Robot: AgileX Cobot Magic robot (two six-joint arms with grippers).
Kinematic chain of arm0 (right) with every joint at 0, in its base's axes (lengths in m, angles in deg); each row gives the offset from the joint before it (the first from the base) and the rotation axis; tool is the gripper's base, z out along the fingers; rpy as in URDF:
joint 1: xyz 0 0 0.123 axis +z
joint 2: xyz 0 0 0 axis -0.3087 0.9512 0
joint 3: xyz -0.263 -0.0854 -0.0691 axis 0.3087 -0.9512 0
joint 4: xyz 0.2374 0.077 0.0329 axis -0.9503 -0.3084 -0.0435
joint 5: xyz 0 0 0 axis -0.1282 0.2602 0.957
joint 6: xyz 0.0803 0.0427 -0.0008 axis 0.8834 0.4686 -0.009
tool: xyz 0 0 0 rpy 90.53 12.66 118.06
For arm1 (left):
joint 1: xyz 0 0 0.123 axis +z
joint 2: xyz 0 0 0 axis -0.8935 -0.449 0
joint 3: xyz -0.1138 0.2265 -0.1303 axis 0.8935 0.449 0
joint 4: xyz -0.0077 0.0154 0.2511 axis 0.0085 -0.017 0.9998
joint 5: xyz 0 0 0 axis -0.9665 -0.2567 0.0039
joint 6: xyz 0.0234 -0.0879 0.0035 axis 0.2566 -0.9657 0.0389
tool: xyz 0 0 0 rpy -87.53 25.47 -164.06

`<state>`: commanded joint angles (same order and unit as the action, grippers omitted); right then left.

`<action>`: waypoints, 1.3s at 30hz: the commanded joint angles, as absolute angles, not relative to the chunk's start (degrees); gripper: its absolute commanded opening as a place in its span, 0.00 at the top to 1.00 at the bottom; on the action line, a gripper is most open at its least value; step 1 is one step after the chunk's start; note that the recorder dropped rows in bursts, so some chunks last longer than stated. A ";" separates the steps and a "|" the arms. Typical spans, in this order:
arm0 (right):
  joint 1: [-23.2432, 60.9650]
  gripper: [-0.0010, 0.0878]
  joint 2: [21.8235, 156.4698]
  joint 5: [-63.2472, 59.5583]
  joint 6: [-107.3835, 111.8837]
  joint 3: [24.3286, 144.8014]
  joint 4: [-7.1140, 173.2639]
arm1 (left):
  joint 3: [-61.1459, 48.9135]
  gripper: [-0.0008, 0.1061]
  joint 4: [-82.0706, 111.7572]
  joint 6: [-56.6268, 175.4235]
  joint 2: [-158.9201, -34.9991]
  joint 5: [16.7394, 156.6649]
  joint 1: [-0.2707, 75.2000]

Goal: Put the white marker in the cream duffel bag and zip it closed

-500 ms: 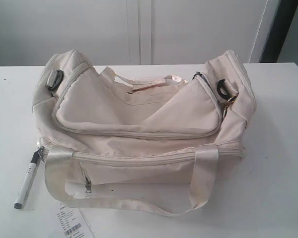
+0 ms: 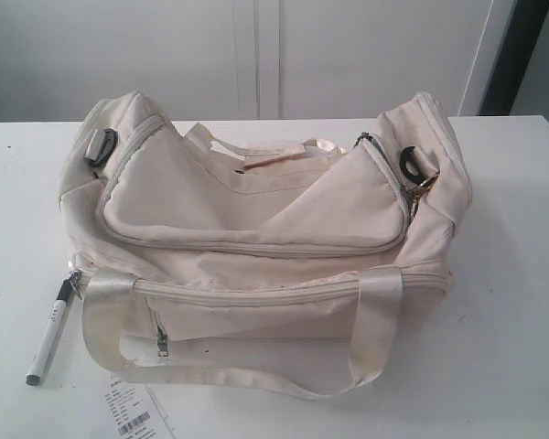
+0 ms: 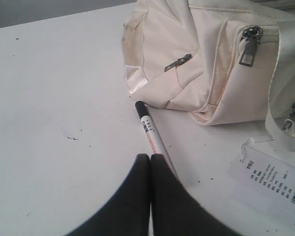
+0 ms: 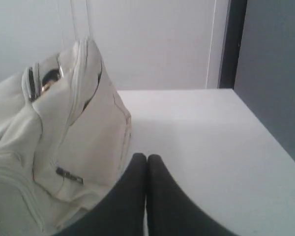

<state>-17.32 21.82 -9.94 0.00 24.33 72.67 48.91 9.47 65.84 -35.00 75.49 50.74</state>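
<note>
The exterior view takes in the whole cream duffel bag (image 2: 274, 229), which sits across the middle of the tabletop (image 2: 512, 274), back toward its far edge, with one strap handle (image 2: 256, 370) draped down its front. The white marker (image 2: 50, 334) lies flat on the tabletop outside the bag, just off the bag's front left corner, its black cap toward the bag and its dark tip pointing away. A paper tag (image 2: 133, 416) with a barcode lies near it. Neither gripper appears in that view. The left wrist view supplies the left gripper (image 3: 150, 156): its two dark fingers are pressed together with nothing between them, poised over the marker's tip end and hiding it. They do not touch it. This view also shows printing along the marker's barrel and a metal zipper pull (image 3: 249, 49) on the bag. The right wrist view alone shows the right gripper (image 4: 147, 156), likewise closed and empty, beside the bag's right end, with the tabletop's far right corner beyond it.
</note>
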 joint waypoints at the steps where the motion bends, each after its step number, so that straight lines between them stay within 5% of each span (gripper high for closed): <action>1: -17.32 0.99 21.82 -12.55 0.00 24.33 72.67 | 48.91 0.99 9.47 65.84 -35.00 75.49 50.74; 18: -17.32 0.99 21.98 -27.19 13.72 29.04 73.32 | 48.91 0.99 9.47 65.84 -35.00 75.49 50.74; 30: -17.32 0.99 41.85 -27.06 7.62 43.29 73.32 | 48.91 0.99 9.47 65.84 -35.00 75.49 50.74; 39: -17.32 0.99 57.56 -15.85 5.98 55.46 75.19 | 48.91 0.99 9.47 65.84 -35.00 75.49 50.74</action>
